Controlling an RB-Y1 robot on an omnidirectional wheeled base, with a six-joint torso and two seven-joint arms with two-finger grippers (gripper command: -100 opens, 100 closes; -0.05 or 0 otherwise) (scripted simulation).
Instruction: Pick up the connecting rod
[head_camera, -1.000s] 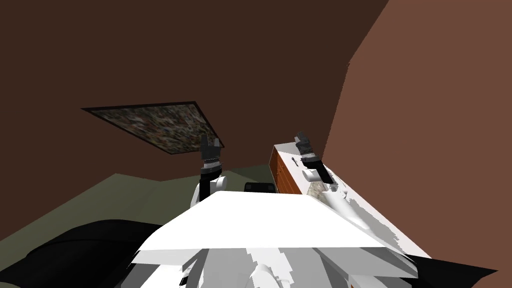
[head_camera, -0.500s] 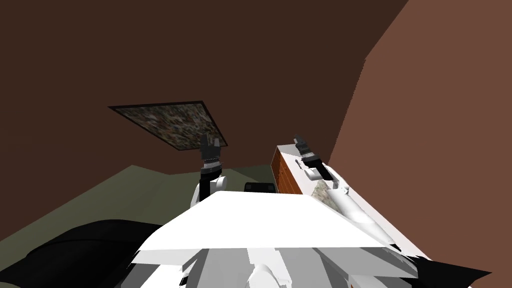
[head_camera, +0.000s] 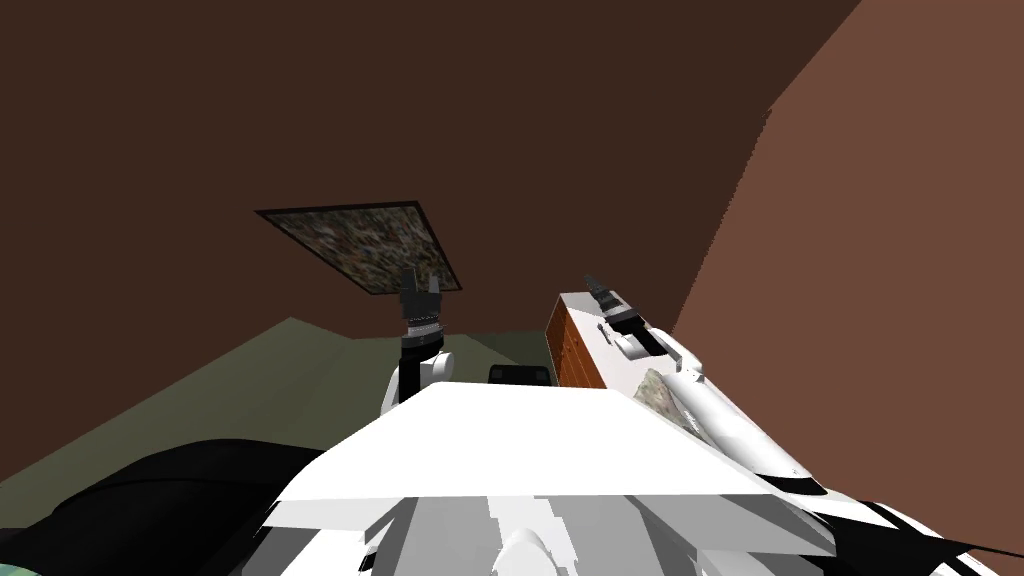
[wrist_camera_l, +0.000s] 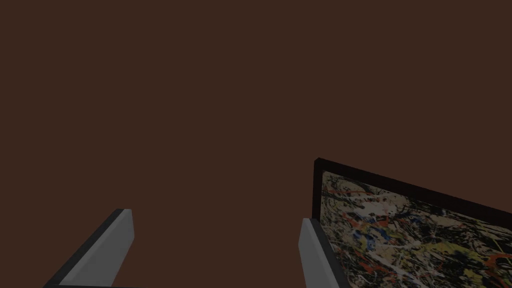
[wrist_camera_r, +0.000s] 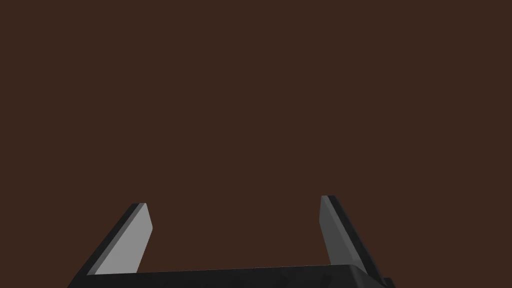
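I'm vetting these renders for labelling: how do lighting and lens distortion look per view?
Head view: the wide, rolled lens splays the brown walls and skews the dark-framed speckled painting. Left wrist view: dim and flat, no shadows around the open left end effector. Right wrist view: equally dim; the open right end effector shows one grey finger brighter than the other.

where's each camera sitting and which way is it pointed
Head view: on the head, steeply down-forward at wall, painting, dresser; left gripper and right gripper show.
Left wrist view: on left hand, facing wall and painting; jaws open.
Right wrist view: on right hand, facing the wall; jaws open.
Shared: head and left wrist views see the painting.
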